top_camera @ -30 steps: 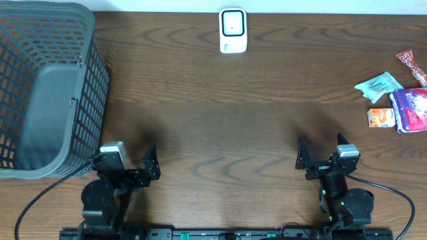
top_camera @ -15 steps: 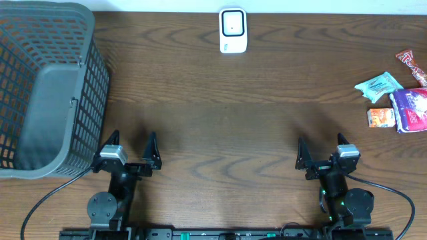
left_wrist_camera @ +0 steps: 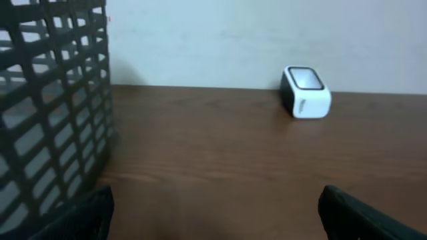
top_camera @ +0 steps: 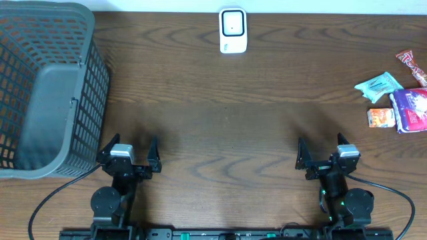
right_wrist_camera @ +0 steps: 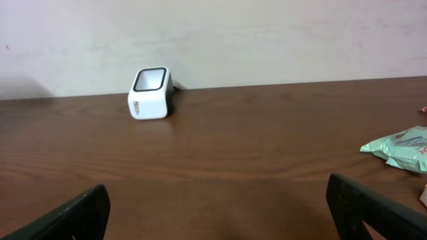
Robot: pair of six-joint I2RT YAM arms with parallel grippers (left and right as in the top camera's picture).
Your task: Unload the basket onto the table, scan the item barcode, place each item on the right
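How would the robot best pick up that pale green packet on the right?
Probably from above, with the right gripper, pinching the green packet across its shorter width. It lies flat, and its left edge is free, while a purple packet sits close on its right.

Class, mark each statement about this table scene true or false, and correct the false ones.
1. The white scanner stands at the far edge of the table, near its middle. True.
2. The grey basket sits on the robot's right side. False: it is on the left side, beside the left arm.
3. The left claw and the right claw are both open and hold nothing. True.
4. The snack packets lie inside the basket. False: they lie on the table at its right edge, well apart from the basket.
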